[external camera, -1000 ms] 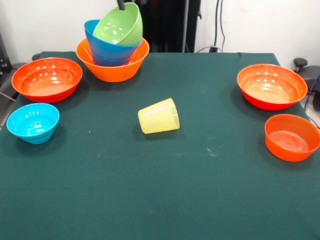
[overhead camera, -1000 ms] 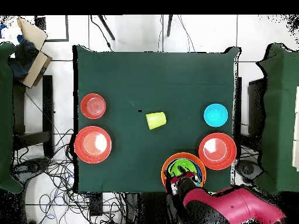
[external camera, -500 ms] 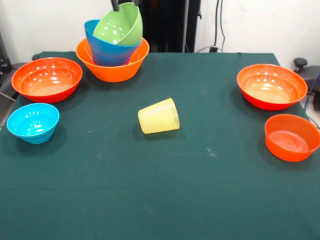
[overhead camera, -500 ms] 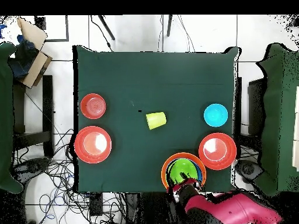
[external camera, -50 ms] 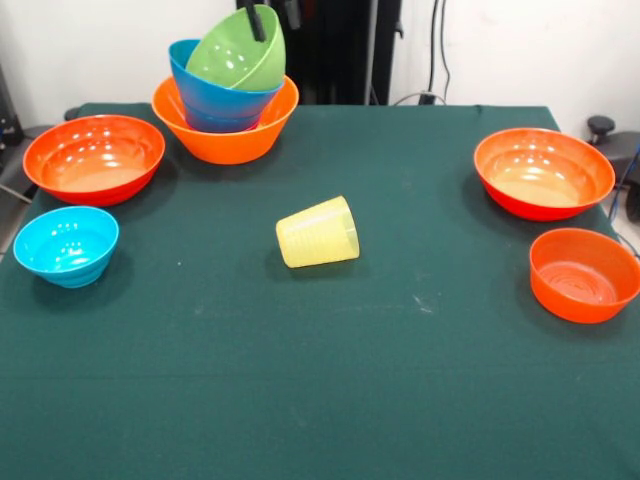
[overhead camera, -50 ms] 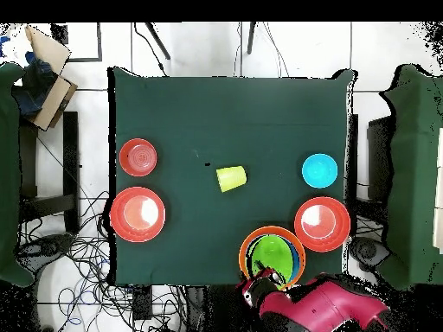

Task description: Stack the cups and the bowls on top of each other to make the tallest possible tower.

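Desk layout: the near half is lying open — only the tipped tumbler is occupying the centre. Bowls are lining both side edges: red-orange bowl and cyan bowl on one, two orange bowls on the other. The tower is blocking a far corner.

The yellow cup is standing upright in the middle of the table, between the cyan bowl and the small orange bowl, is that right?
Not quite: the yellow cup is lying on its side, as the front view shows. It is in the middle of the table, between the cyan bowl and the small orange bowl.
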Controlling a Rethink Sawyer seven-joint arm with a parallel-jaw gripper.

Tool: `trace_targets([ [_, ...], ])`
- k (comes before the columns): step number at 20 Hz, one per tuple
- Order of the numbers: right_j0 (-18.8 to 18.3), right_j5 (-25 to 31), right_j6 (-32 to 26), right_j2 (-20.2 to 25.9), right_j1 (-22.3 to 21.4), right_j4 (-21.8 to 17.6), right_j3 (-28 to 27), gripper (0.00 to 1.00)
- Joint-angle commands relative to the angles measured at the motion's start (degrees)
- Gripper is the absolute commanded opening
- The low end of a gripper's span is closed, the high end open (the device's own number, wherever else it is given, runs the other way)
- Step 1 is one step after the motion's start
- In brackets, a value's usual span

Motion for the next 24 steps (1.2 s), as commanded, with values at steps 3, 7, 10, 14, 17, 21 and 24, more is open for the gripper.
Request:
trace_targets([
  [3,8.79,-4.72,8.05,-11.64,7.27,-11.75,-5.75,1.00],
  [7,10.92,-6.16,8.28,-14.41,7.11,-12.12,-6.39,1.00],
  [10,14.25,-8.98,10.18,-18.63,7.19,-14.05,-8.20,1.00],
  [14,18.85,-12.83,11.31,-24.68,10.10,-16.64,-12.04,1.00],
  [17,21.38,-14.84,10.21,-28.49,10.58,-15.85,-13.67,0.00],
  [21,22.26,-16.15,9.49,-29.91,10.09,-14.23,-14.02,0.00],
  [24,23.04,-16.49,8.55,-31.24,9.60,-12.89,-14.11,0.00],
])
